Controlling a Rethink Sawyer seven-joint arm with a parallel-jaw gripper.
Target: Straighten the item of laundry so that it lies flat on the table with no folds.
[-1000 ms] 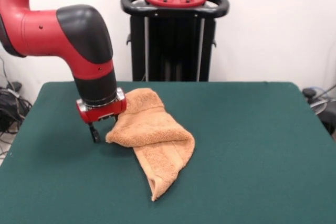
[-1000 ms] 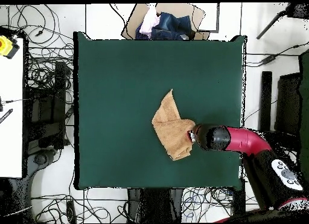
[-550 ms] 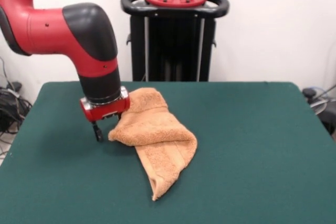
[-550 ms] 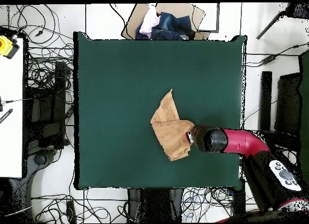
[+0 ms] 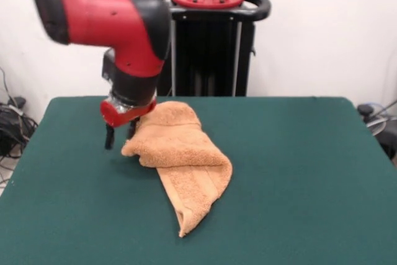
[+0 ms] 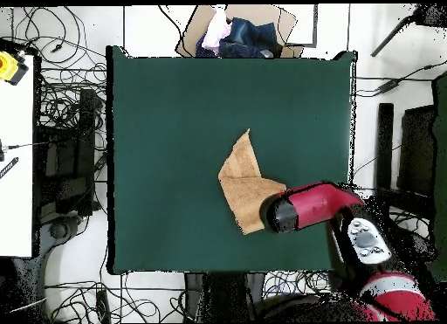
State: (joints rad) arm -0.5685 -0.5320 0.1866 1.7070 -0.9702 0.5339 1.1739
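1. Watching the front view from its left side, I see my gripper hanging tilted at the towel's left edge, above the table; two dark fingers point down, spread apart with a gap between them, nothing held in that gap. One finger stands clear to the left of the cloth, the other sits right against the towel's raised fold, and I cannot tell whether it touches.
2. Next comes the towel, lying a little left of the table's middle, well away from every edge. It is still folded: a thick doubled layer bunches up beside the gripper, and a narrower flap runs down toward the table's near edge, ending in a point. A woven band shows along that flap.
3. From overhead I see the towel as a bent tan shape near the table's centre, with the red arm covering its lower right corner.
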